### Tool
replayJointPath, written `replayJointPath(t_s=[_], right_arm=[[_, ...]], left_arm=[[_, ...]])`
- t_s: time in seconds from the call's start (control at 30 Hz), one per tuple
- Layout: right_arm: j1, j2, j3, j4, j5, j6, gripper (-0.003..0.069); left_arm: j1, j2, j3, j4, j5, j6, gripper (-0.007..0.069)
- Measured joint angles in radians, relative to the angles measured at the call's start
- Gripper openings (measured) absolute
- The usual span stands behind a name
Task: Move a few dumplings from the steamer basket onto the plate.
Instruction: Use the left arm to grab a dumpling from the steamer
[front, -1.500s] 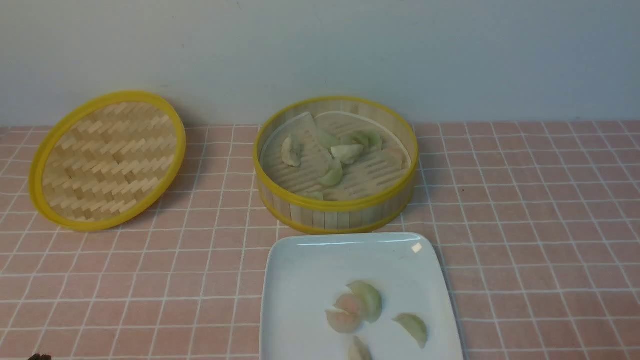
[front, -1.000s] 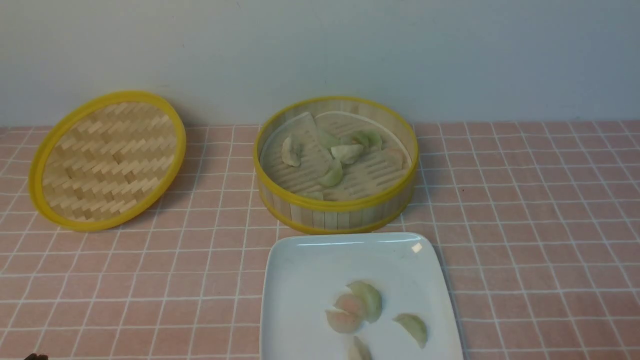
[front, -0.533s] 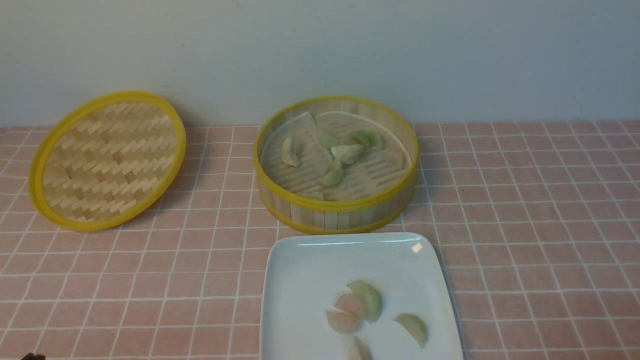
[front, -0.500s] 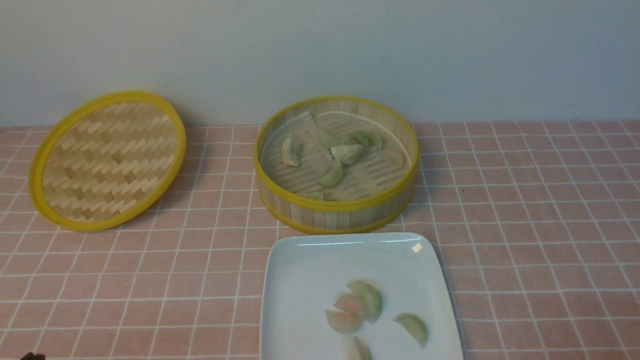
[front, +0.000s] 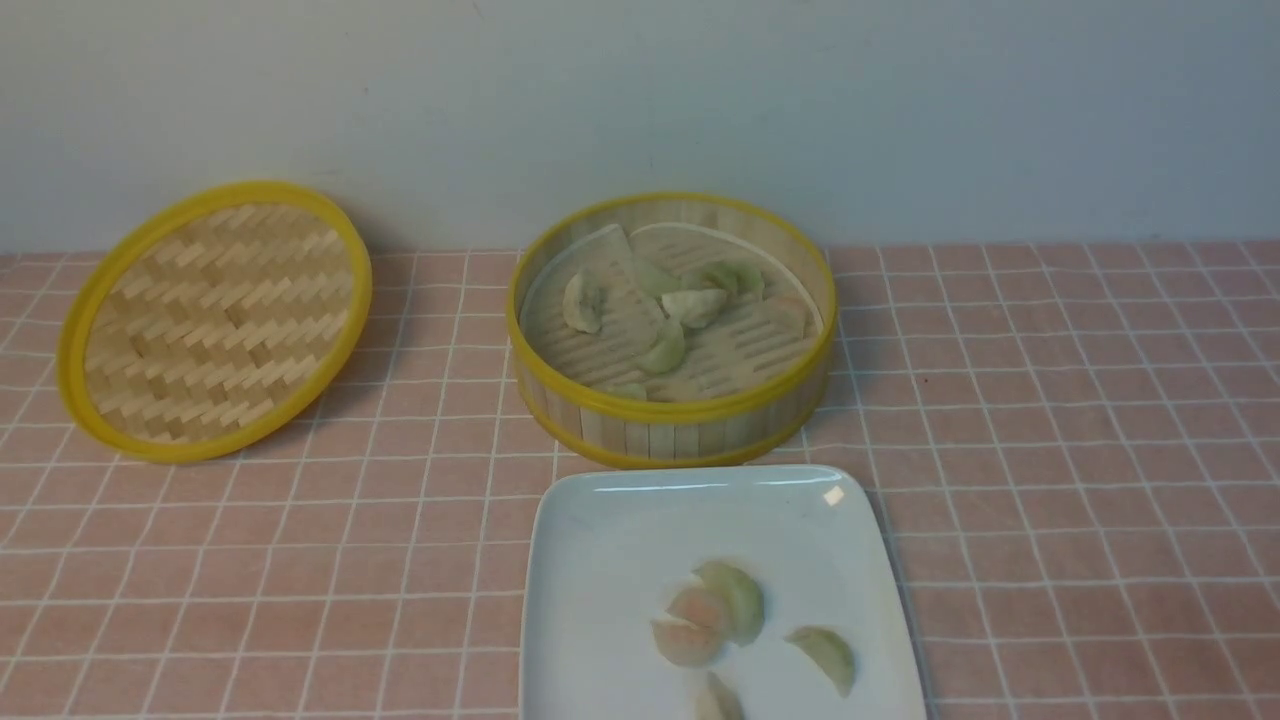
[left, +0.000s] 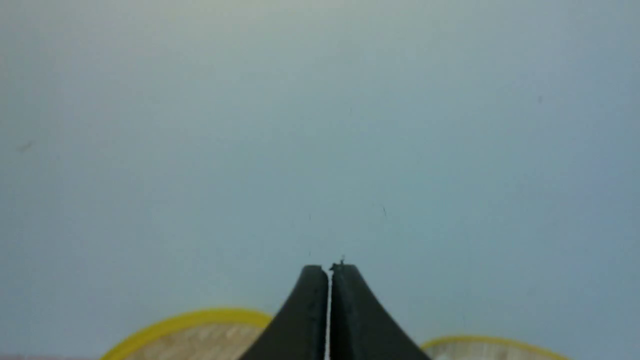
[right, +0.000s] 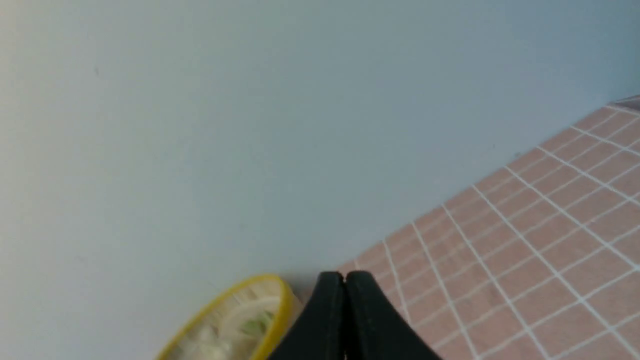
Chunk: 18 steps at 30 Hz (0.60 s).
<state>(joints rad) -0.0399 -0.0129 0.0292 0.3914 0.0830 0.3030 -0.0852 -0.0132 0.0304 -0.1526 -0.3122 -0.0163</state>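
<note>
The steamer basket (front: 672, 425) stands at the middle back of the table with several pale green dumplings (front: 694, 305) on its slatted floor. In front of it lies the white square plate (front: 610, 540) with several dumplings (front: 740, 600), pale green and pinkish, near its front. Neither gripper shows in the front view. In the left wrist view my left gripper (left: 329, 270) is shut and empty, pointing at the wall above the lid and basket rims. In the right wrist view my right gripper (right: 344, 276) is shut and empty, beside the basket (right: 280, 305).
The flat woven yellow-rimmed lid (front: 215, 320) leans against the wall at the back left. The pink checked cloth (front: 1080, 450) covers the table. A grey wall (front: 640, 100) runs right behind the basket and lid.
A small dark bit of the left arm at the bottom left edge of the front view has slid out of sight. The dumplings, basket and plate have not moved.
</note>
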Motion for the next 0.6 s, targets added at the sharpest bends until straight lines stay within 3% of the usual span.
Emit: replayJointPath(t_s=[0.4, 0.47, 0.6], right_arm=[[0.002, 0.0, -0.024, 0.093, -0.013, 0.011, -0.0013], [0.013, 0.006, -0.113, 0.077, 0.075, -0.025, -0.0013], [0.044, 0.155, -0.397, 0.012, 0.309, -0.169, -0.0013]], left_arm=[[0.0, 0.0, -0.026, -0.011, -0.103, -0.04, -0.0006], [0.0, 0.02, -0.108, -0.033, 0.013, -0.046, -0.0006], [0.0, 0.231, -0.396, -0.054, 0.465, -0.052, -0.0006]])
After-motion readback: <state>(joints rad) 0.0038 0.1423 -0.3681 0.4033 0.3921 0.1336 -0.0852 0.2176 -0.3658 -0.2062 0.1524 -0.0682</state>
